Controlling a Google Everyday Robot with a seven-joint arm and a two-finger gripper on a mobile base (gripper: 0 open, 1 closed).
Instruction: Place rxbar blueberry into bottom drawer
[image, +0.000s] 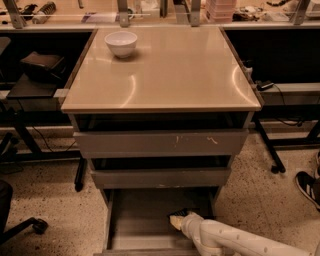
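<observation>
A: Gripper (176, 221) sat low in the bottom drawer (140, 220), lower centre, with the rxbar blueberry (184, 212) dark at its tip. Held or released? Couldn't tell.

B: Risk: the bar might cling and ride back out on withdrawal. Middle drawer (160, 177) overhung above. White bowl (121, 43) was upper left on the counter (175, 75).

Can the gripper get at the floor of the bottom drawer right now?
Probably yes. The bottom drawer is pulled out, and the gripper sits low inside it, over its grey floor. The two upper drawers stick out less, so nothing looks in the way.
</observation>
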